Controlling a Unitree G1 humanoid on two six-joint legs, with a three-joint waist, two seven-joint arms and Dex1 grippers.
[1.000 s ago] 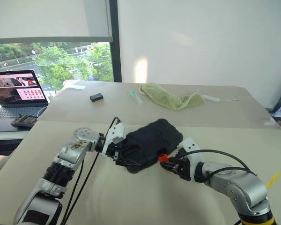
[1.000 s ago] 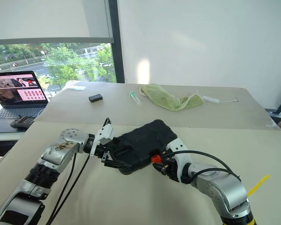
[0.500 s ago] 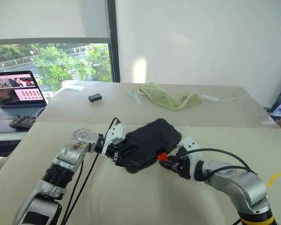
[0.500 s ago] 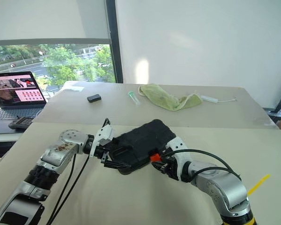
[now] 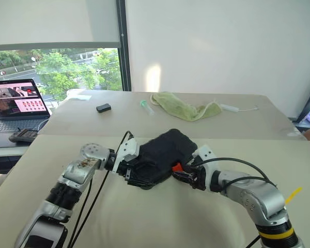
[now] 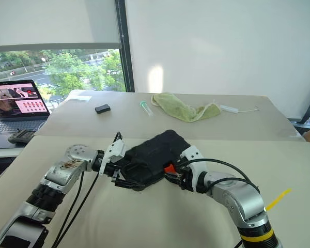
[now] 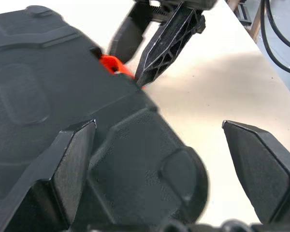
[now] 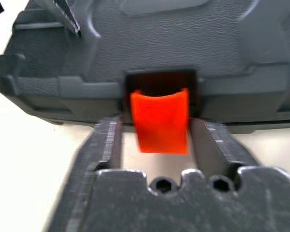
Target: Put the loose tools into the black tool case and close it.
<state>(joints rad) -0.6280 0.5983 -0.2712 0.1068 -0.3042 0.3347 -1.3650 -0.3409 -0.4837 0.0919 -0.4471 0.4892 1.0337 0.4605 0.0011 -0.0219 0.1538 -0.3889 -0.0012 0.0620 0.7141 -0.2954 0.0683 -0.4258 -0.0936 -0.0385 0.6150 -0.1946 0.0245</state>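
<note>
Black tool case (image 5: pixel 163 157) lies lid-down and closed on the cream table (image 5: pixel 160 222), roughly mid-table, well back from the near edge; no loose tools lying out on the table top, so I judge the loading done and only the latching left. Orange latch (image 8: pixel 160 120) on the case's front edge hangs out from its recess, looks not yet snapped flat, though I can't be sure from these views. My left gripper (image 5: pixel 132 168) has its fingers spread wide around the case's left end corner, one finger (image 7: pixel 70 169) against the lid surface, the other out past the corner over bare table; it braces the case rather than clamps it. My right gripper (image 5: pixel 182 173) sits at the front edge, fingers partly apart, straddling the orange latch with one finger either side; whether either finger actually touches the latch I can't tell, and it has hold of nothing. Green cloth (image 5: pixel 183 108) and small black block (image 5: pixel 104 107) sit toward the far edge, well apart from the work. Remaining, by my read: press latch home, release both.
</note>
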